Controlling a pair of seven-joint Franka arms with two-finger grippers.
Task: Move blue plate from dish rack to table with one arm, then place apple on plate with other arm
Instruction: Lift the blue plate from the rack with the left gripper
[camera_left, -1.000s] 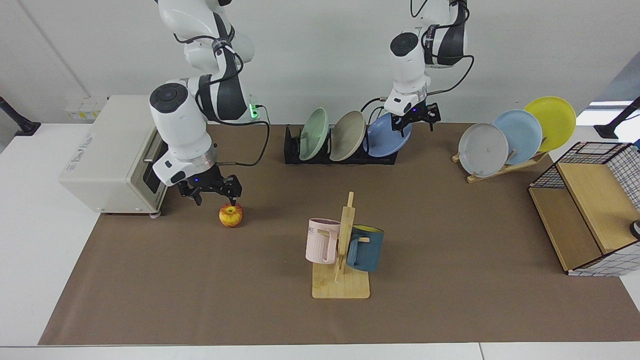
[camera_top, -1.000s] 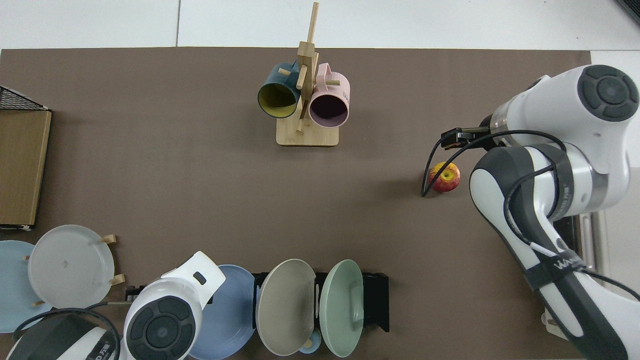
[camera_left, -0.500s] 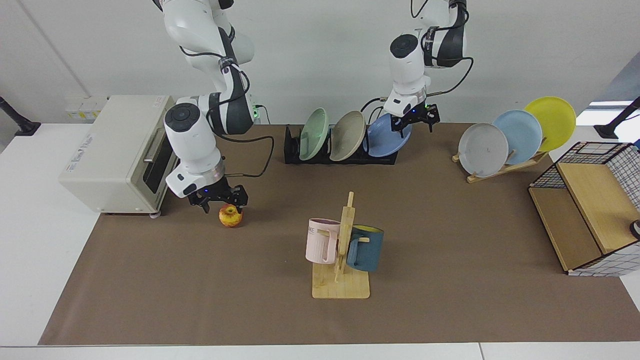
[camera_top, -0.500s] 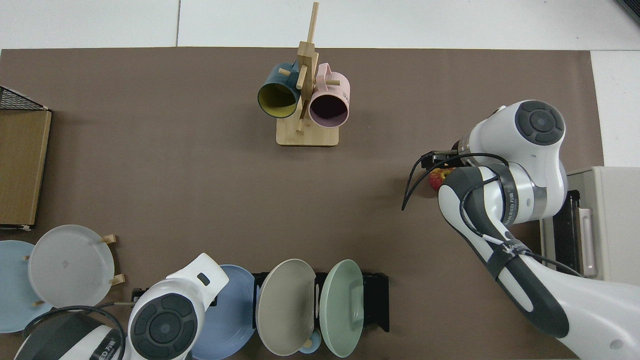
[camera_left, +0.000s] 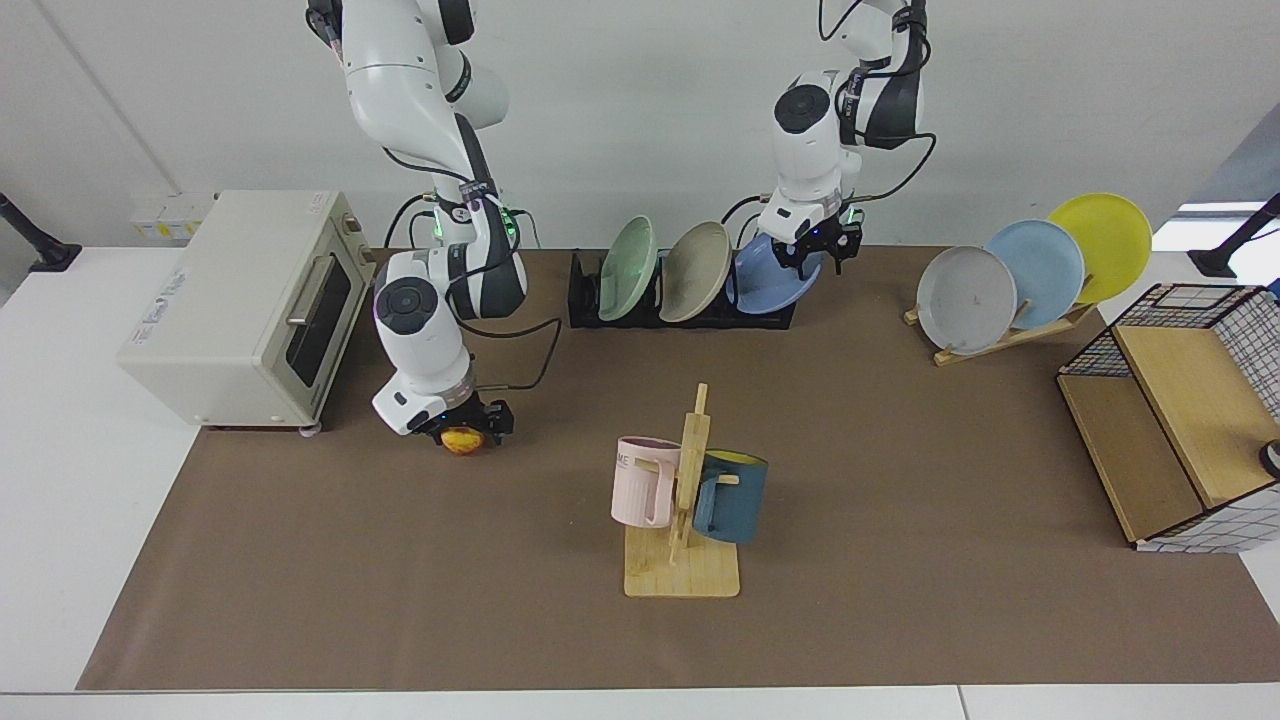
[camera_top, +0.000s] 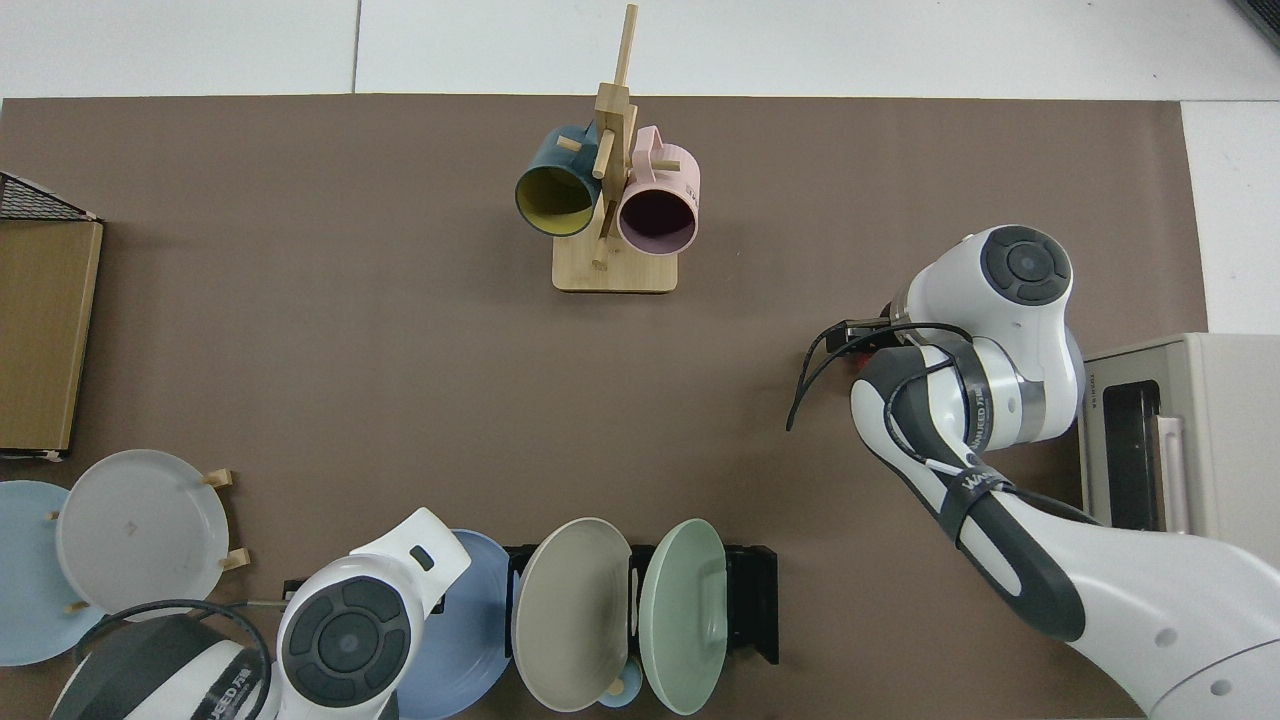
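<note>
Blue plate (camera_left: 775, 283) rim sits between left gripper's closing fingers; right gripper (camera_left: 462, 432) straddles apple (camera_left: 460, 440), grip unclear.

arms: glossy white shells | joints: dark grey caps, bands | cables: black, looping | wrists: silver rings

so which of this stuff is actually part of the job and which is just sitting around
Part of the job:
- blue plate, standing in the dish rack, with the left gripper at its rim
- apple, under the right gripper
- table

Just lying about:
- green plate
- beige plate
- wooden plate stand
- mug tree
- toaster oven
- wire basket
</note>
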